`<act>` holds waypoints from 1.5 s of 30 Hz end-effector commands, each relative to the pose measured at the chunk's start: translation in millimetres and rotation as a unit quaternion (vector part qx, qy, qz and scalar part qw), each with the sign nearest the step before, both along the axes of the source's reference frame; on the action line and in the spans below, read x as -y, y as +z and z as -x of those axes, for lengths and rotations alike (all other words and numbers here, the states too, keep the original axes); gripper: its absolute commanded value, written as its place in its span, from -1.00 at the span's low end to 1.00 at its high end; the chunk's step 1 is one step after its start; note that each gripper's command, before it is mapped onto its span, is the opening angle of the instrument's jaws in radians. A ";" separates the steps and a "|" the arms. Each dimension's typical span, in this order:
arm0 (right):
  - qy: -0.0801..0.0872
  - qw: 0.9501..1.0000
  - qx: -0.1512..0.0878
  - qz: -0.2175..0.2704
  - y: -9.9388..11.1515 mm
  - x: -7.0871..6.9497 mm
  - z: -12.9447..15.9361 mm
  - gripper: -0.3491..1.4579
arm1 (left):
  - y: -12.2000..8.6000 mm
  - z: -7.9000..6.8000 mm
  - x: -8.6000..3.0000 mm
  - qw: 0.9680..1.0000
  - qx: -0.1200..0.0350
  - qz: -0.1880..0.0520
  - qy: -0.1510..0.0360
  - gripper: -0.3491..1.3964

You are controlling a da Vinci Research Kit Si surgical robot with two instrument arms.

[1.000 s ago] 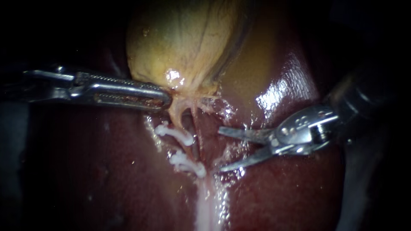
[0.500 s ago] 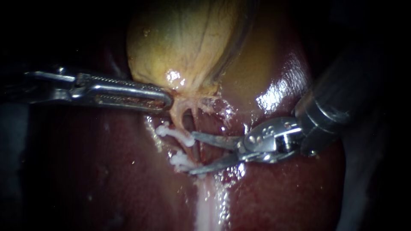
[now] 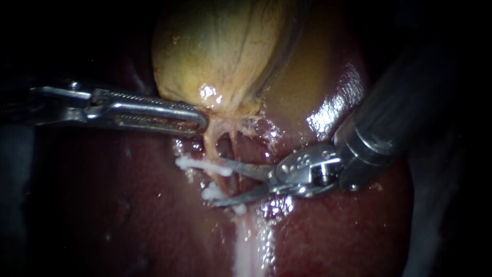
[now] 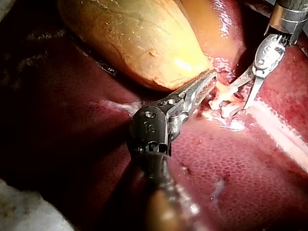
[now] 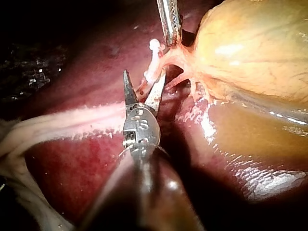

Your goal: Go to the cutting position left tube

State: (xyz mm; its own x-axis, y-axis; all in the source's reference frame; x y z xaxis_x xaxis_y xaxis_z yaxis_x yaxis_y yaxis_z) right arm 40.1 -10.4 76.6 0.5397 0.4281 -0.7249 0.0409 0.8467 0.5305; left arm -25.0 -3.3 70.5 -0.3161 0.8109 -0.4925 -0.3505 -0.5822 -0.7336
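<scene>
The yellow gallbladder (image 3: 220, 51) narrows into two thin tubes. The left tube (image 3: 210, 146) carries two white clips (image 3: 197, 164) (image 3: 215, 193). My left instrument (image 3: 197, 121) holds the gallbladder's neck with its jaws shut on that tissue; the left wrist view shows the same grip (image 4: 207, 79). My right instrument (image 3: 221, 183) has open blades, one above and one below the stretch of tube between the clips. In the right wrist view its blades (image 5: 143, 89) stand apart around reddish tissue just short of a clip (image 5: 154, 53).
Dark red liver (image 3: 333, 231) surrounds the site, with a glossy brown bed (image 3: 307, 87) right of the gallbladder. A pale band of tissue (image 3: 246, 246) runs down from the clips. White gauze (image 5: 19, 192) lies at the edge in the left wrist view.
My right instrument has moved left across the liver, its open blades now reaching the clipped tube. The left instrument and the gallbladder have stayed put.
</scene>
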 end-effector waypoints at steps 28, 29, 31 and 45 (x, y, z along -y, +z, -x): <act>0.003 0.997 -0.029 -0.077 2.3 0.6 -3.9 0.88 | 0.2 0.6 0.1 1.000 -0.002 0.001 -0.003 -1.00; 0.000 0.996 -0.032 -0.080 2.4 0.6 -3.9 0.86 | 0.2 0.7 0.1 1.000 -0.002 0.001 -0.003 -1.00; -0.002 0.996 -0.032 -0.085 2.4 0.6 -4.0 0.84 | 0.2 0.7 0.1 1.000 -0.002 0.001 -0.003 -1.00; -0.005 0.996 -0.033 -0.087 2.7 0.6 -3.9 0.82 | 0.2 0.7 0.1 1.000 -0.002 0.001 -0.003 -1.00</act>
